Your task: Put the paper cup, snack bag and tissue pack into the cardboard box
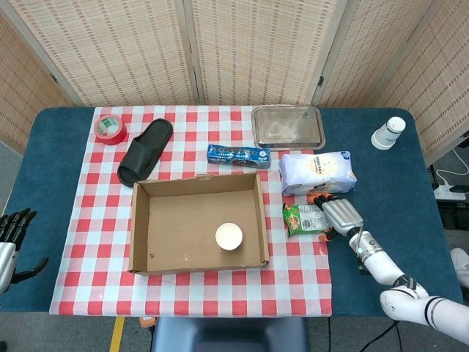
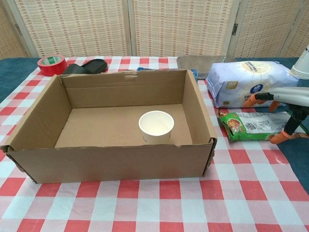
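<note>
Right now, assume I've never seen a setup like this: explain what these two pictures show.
This is a two-armed robot with human-like hands, steered by a person. One picture looks down from its head, the other looks forward from its chest.

On the checkered table sits an open cardboard box with a paper cup already standing inside. To the box's right lie a green snack bag and a white tissue pack; both still need to go in.

The right hand is over the snack bag, fingers spread around its right end; it has not lifted it. The left hand waits open over the table's left end.

Tape, a slipper, a blue box, a metal tray and stacked cups are bystanders.
</note>
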Controlling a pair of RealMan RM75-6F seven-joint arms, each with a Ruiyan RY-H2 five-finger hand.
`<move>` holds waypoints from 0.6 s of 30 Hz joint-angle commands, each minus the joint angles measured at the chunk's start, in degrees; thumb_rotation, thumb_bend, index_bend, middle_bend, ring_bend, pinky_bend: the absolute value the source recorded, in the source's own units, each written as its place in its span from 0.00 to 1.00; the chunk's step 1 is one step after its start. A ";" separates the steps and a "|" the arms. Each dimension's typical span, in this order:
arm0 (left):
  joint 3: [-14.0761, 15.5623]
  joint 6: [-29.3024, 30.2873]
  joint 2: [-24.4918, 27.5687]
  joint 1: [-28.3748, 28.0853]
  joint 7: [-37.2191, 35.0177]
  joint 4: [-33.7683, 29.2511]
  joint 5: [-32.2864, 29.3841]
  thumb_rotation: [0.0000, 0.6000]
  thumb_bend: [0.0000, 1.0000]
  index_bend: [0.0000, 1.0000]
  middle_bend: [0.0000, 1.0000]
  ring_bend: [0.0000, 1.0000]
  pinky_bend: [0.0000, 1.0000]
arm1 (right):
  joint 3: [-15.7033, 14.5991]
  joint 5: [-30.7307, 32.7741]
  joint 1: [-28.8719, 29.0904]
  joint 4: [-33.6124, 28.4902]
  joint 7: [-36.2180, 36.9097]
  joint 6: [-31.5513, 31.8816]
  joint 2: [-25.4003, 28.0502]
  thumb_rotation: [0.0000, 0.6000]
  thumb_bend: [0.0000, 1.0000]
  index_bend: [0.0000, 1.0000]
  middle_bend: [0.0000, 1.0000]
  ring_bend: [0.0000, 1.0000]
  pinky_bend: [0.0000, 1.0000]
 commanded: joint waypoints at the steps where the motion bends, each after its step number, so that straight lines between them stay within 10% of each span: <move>1: -0.05 -0.16 0.04 -0.05 -0.22 0.07 -0.11 1.00 0.23 0.00 0.00 0.00 0.00 | 0.15 0.27 0.44 1.09 0.20 -0.78 -0.82 1.00 0.00 0.21 0.14 0.09 0.25; 18: -0.16 -0.29 0.13 -0.09 -0.84 0.28 -0.23 1.00 0.22 0.00 0.00 0.00 0.00 | 0.71 0.83 1.26 4.09 0.62 -1.88 -3.35 1.00 0.00 0.33 0.20 0.18 0.36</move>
